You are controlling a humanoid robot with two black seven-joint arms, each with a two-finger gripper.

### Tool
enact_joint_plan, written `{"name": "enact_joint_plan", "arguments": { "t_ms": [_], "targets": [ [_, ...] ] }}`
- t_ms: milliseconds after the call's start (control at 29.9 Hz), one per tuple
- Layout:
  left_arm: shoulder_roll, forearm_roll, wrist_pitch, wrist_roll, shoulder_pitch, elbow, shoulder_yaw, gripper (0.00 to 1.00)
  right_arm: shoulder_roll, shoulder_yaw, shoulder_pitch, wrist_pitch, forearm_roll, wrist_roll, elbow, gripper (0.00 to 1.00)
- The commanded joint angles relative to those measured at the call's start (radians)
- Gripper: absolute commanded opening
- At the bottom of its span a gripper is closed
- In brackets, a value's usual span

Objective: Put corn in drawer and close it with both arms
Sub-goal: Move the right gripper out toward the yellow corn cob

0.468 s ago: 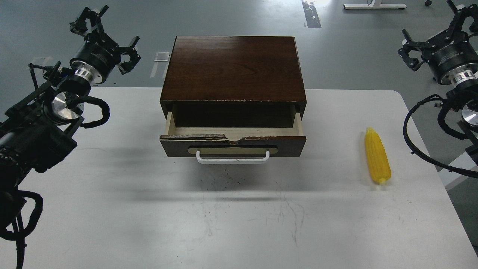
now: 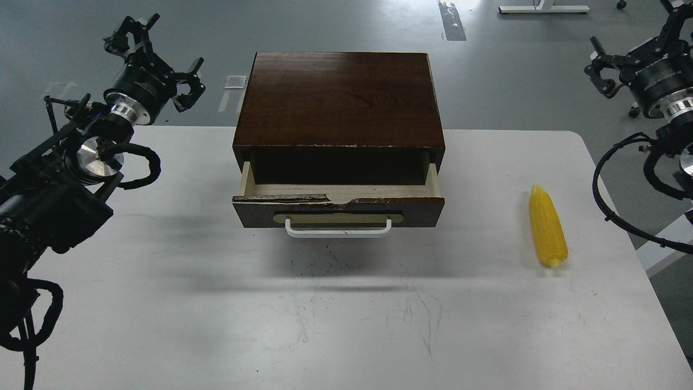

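The yellow corn (image 2: pixel 548 226) lies on the white table (image 2: pixel 162 303) at the right, its thick end toward me. The dark brown box (image 2: pixel 340 97) stands at the table's back middle. Its drawer (image 2: pixel 338 205) is pulled partly out, pale inside and empty, with a white bar handle (image 2: pixel 338 228) on the front. My left gripper (image 2: pixel 154 57) is open and empty, raised left of the box. My right gripper (image 2: pixel 636 46) is open and empty, raised at the far right beyond the table's back corner, well behind the corn.
Black cables loop beside both arms, the right one (image 2: pixel 612 211) hanging over the table's right edge near the corn. Grey floor lies beyond the table, with a small white patch (image 2: pixel 235 82) left of the box.
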Motion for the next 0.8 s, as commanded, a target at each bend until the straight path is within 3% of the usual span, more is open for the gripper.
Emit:
{"name": "enact_joint_plan", "arguments": {
  "t_ms": [0, 267, 468, 635, 702, 768],
  "targets": [
    [0.002, 0.0, 0.0, -0.004, -0.006, 0.0, 0.0, 0.98, -0.087, -0.029, 0.022, 0.0, -0.008, -0.003, 0.09, 1.0],
    [0.006, 0.011, 0.0, 0.005, -0.006, 0.014, 0.001, 0.98, -0.211, -0.233, 0.259, 0.0, -0.293, -0.009, 0.124, 1.0],
    [0.002, 0.002, 0.0, 0.031, -0.03, 0.015, -0.014, 0.98, -0.221, -0.454, 0.453, 0.0, -0.589, -0.015, 0.157, 1.0],
    [-0.003, 0.006, 0.0, 0.023, -0.036, 0.014, -0.014, 0.98, -0.221, -0.69, 0.58, 0.0, -0.84, -0.022, 0.217, 1.0],
    [0.0, 0.006, 0.0, 0.022, -0.038, 0.014, -0.011, 0.98, -0.216, -0.768, 0.617, 0.0, -0.924, -0.047, 0.224, 1.0],
    [0.008, 0.008, 0.0, 0.022, -0.038, 0.014, -0.01, 0.98, -0.21, -0.833, 0.636, 0.0, -1.013, -0.11, 0.23, 1.0]
  ]
}}
